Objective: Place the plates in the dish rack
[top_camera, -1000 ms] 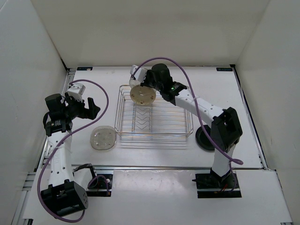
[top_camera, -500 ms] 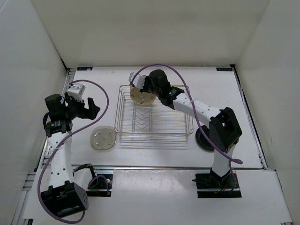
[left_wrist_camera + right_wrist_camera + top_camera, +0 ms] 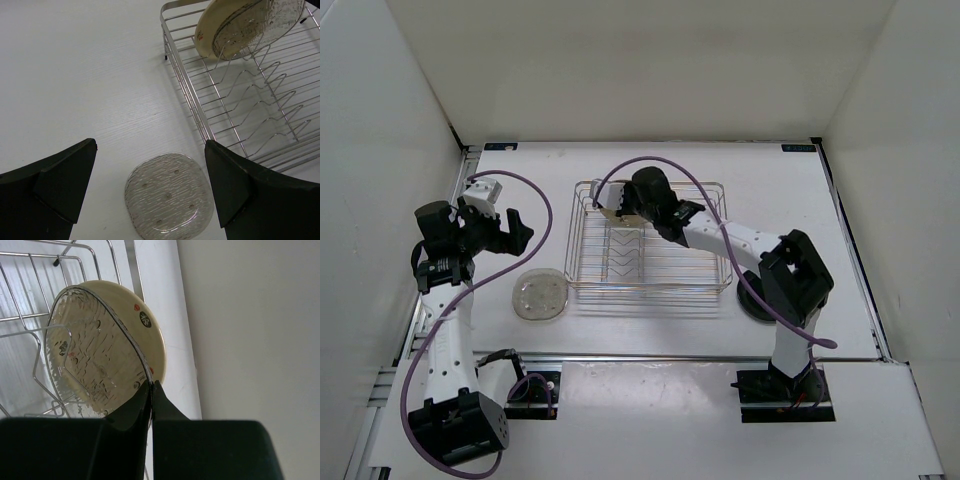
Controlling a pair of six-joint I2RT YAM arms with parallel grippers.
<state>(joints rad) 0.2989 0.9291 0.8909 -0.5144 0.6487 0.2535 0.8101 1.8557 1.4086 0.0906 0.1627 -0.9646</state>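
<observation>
The chrome dish rack [image 3: 650, 285] sits mid-table. My right gripper [image 3: 617, 206] [image 3: 152, 382] is shut on the rim of a translucent speckled plate [image 3: 90, 360] [image 3: 255, 25]. That plate stands tilted among the prongs at the rack's far left end. Right behind it leans a tan-yellow plate [image 3: 150, 335] [image 3: 205, 37]. A pale translucent plate [image 3: 541, 296] [image 3: 169, 196] lies flat on the table left of the rack. My left gripper [image 3: 515, 232] [image 3: 149, 150] hangs open above it, holding nothing. A black plate [image 3: 757, 297] lies right of the rack, partly hidden by the right arm.
The rack's zigzag prongs [image 3: 265, 100] run down its middle, bare nearer the camera. White walls enclose the table on three sides. The right arm's purple cable [image 3: 660, 165] arcs over the rack's far edge.
My right gripper has carried the speckled plate down into the rack's far left end, tipping it more upright. The left arm has not moved.
</observation>
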